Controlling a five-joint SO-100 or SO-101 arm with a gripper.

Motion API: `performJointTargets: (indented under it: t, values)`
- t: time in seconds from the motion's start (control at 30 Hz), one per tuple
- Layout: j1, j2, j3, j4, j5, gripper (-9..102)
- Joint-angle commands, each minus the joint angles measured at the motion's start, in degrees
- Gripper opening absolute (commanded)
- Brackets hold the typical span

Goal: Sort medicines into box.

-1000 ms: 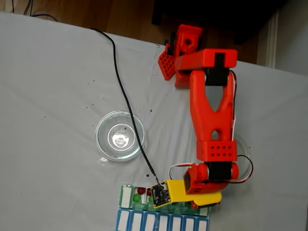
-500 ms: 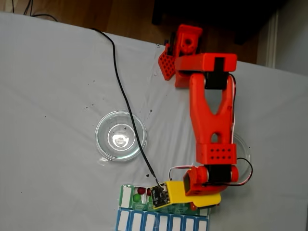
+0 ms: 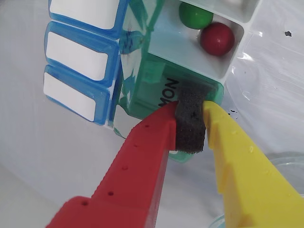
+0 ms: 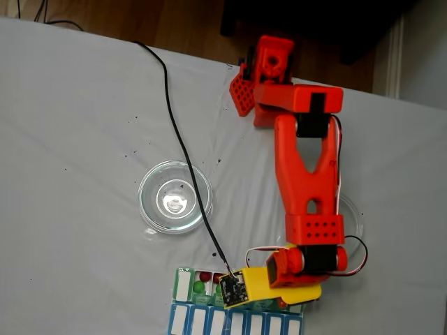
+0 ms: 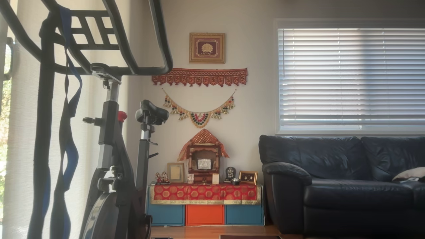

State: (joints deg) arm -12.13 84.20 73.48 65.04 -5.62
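— What was the pincer (image 3: pixel 191 124) doing?

— I saw its red and yellow fingers drawn narrow, with a black foam pad (image 3: pixel 191 121) between the tips, pressed against the green lid marked MON (image 3: pixel 167 90) on the box (image 3: pixel 156 57). I couldn't tell whether it actually held the lid.

— And the medicines?

— Just beyond the tips, one green pill (image 3: pixel 195 15) and one red pill (image 3: pixel 217 39) lay touching in an open white compartment. From above, the box (image 4: pixel 183 286) sat under the pincer, with a glass dish (image 4: pixel 174 196) well apart.

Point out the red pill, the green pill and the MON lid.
red pill (image 3: pixel 217 39), wrist view, centre of the ball.
green pill (image 3: pixel 195 16), wrist view, its lower half.
MON lid (image 3: pixel 156 80), wrist view, translucent green face beside the lettering.
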Motion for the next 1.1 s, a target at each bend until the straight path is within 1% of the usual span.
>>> performJointTargets:
  t: [0.0, 0.13, 0.23, 0.43, 0.67, 0.87, 1.07]
  values:
    - [1.5, 11.2, 0.8, -2.1, 0.4, 1]
    - [1.8, 16.4, 3.0, -4.0, 2.5, 2]
    - [1.4, 20.0, 6.1, -7.7, 3.7, 1]
    - [0.8, 24.9, 9.8, -11.9, 5.9, 1]
    - [3.3, 24.8, 14.8, -23.0, 3.9, 1]
    - [4.6, 21.9, 14.7, -25.0, 1.1, 1]
    - [5.2, 18.4, 13.4, -24.1, -2.1, 1]
